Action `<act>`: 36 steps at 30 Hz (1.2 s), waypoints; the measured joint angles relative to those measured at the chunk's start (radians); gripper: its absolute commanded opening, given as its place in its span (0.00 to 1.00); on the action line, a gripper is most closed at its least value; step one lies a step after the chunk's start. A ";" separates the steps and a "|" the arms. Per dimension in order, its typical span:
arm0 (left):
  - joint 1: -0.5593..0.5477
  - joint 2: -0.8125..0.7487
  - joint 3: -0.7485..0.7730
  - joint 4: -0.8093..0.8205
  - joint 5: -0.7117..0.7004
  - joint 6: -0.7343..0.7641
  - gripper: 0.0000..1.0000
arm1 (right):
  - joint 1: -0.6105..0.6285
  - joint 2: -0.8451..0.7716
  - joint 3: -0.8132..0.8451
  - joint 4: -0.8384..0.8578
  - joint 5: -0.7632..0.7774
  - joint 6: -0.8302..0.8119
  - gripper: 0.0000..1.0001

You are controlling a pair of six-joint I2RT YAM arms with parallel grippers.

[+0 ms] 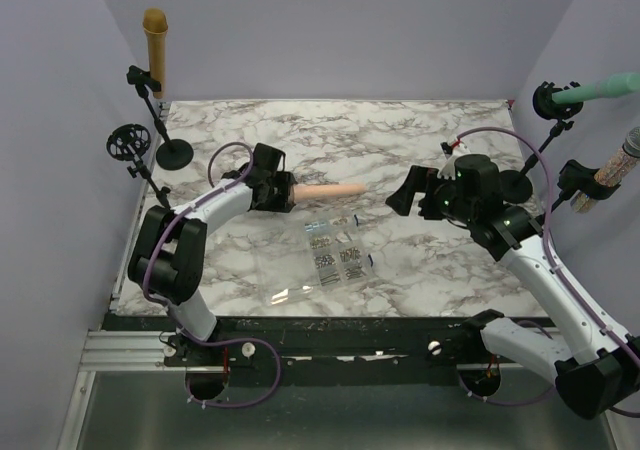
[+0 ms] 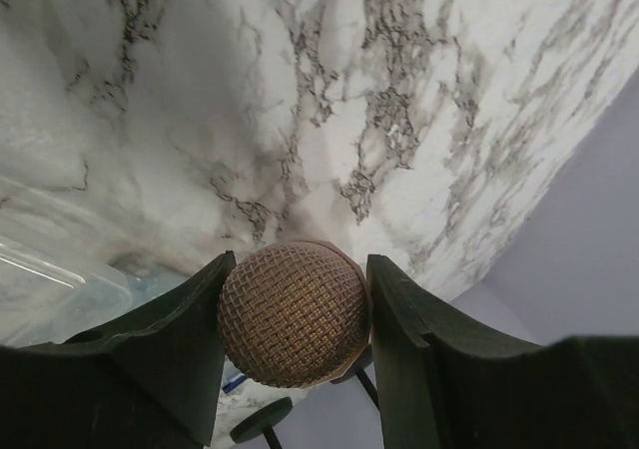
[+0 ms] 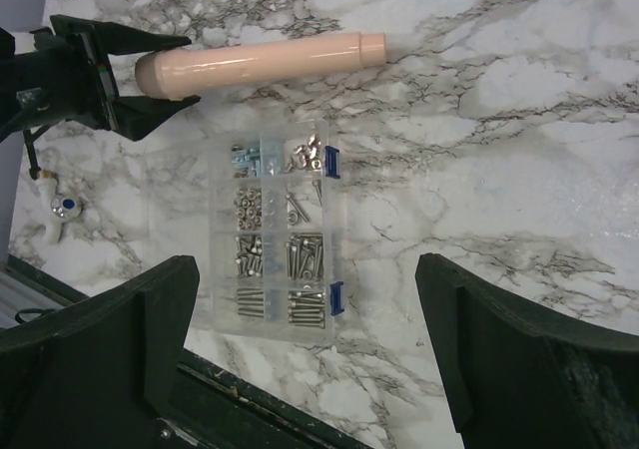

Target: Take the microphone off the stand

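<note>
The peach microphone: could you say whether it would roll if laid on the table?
Probably; the microphone looks round and smooth, so it may roll on the table. It seems rigid, jutting straight from the left gripper clamped on its mesh head.

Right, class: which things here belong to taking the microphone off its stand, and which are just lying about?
Part of the job: peach microphone; left gripper holding it; empty stand, probably its own.
Lying about: screw box; tan microphone; green microphone.

Peach microphone (image 1: 335, 190), gripped at its mesh head, hangs horizontal over the table (image 1: 400, 140).
</note>
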 measured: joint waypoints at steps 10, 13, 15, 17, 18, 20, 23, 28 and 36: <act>0.003 0.079 -0.035 0.030 0.054 -0.055 0.00 | 0.000 -0.013 -0.019 0.000 0.017 0.000 1.00; 0.014 0.091 -0.035 0.036 0.060 -0.056 0.07 | 0.000 -0.014 -0.023 -0.001 0.023 0.000 1.00; 0.025 0.103 -0.035 0.039 0.066 -0.056 0.14 | 0.000 -0.015 -0.026 -0.001 0.028 -0.001 1.00; 0.036 0.119 -0.034 0.043 0.077 -0.055 0.17 | 0.000 -0.016 -0.027 -0.001 0.035 -0.001 1.00; 0.038 0.121 -0.034 0.045 0.081 -0.054 0.18 | 0.000 -0.017 -0.028 -0.001 0.037 -0.001 1.00; 0.049 0.140 -0.032 0.046 0.087 -0.050 0.27 | 0.000 -0.018 -0.029 -0.001 0.039 -0.001 1.00; 0.061 0.151 -0.026 0.056 0.107 -0.035 0.36 | 0.000 -0.020 -0.030 -0.002 0.043 -0.001 1.00; 0.071 0.172 -0.014 0.094 0.139 -0.017 0.55 | 0.000 -0.021 -0.030 -0.002 0.046 -0.001 1.00; 0.085 0.181 -0.029 0.173 0.187 -0.007 0.73 | 0.000 -0.032 -0.032 -0.002 0.060 -0.001 1.00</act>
